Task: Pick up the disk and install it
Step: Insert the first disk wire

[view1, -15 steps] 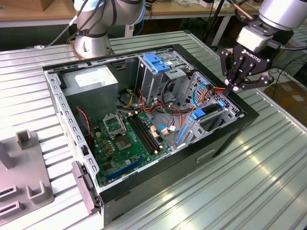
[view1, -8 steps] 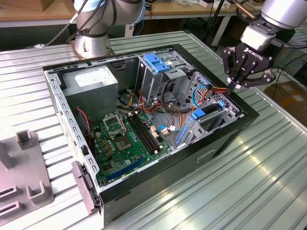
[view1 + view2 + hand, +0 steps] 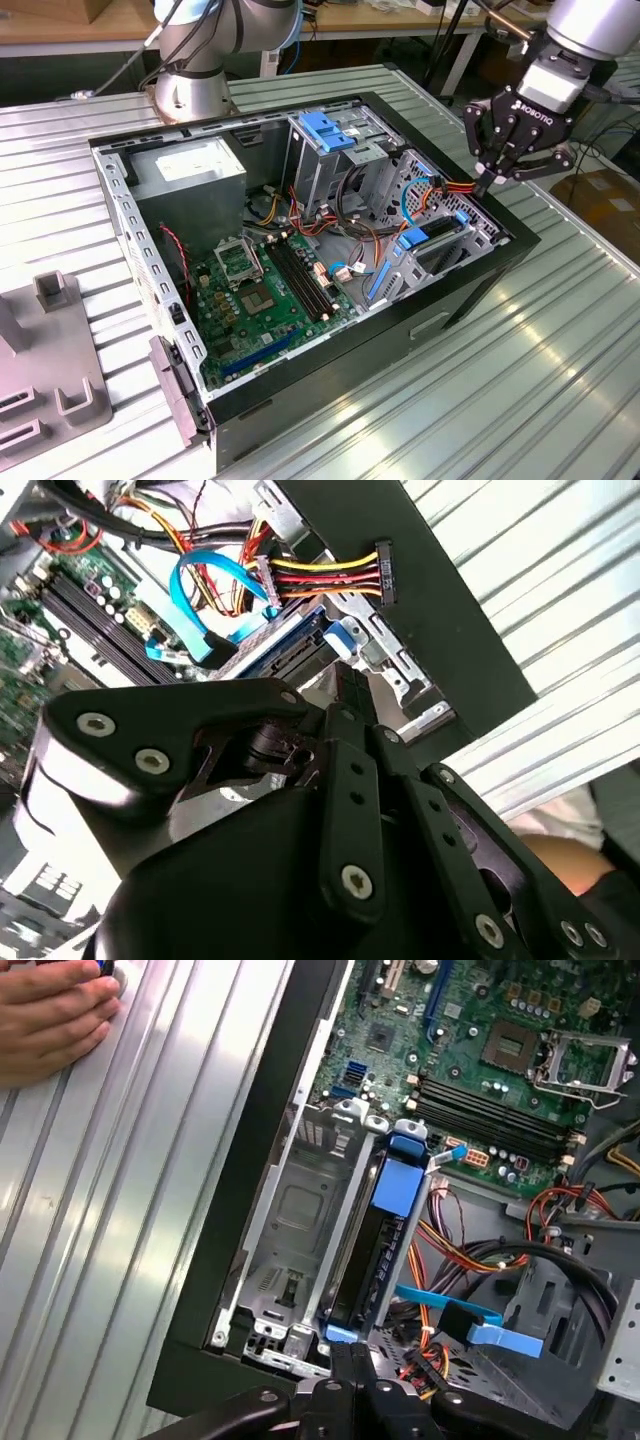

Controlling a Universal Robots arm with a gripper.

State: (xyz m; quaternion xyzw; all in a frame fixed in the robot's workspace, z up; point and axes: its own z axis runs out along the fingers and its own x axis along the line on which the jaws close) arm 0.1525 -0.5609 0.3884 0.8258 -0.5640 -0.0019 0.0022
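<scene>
At the exterior view's upper right, the hand point(image 3: 488, 183), closed together and empty, hangs just over the disk point(image 3: 372, 1260), which stands edgewise in the drive cage point(image 3: 290, 1220). This is seemingly the seating step, and finishing calls for a straight push along the rails.

Exterior view above whole computer case point(image 3: 440, 315), both wrist views near drive cage point(image 3: 300, 1210)

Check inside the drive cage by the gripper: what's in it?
The disk stands on edge in one bay of the drive cage, blue rail showing; the bay beside it shows bare metal. The gripper covers part of the disk's near end.
</scene>
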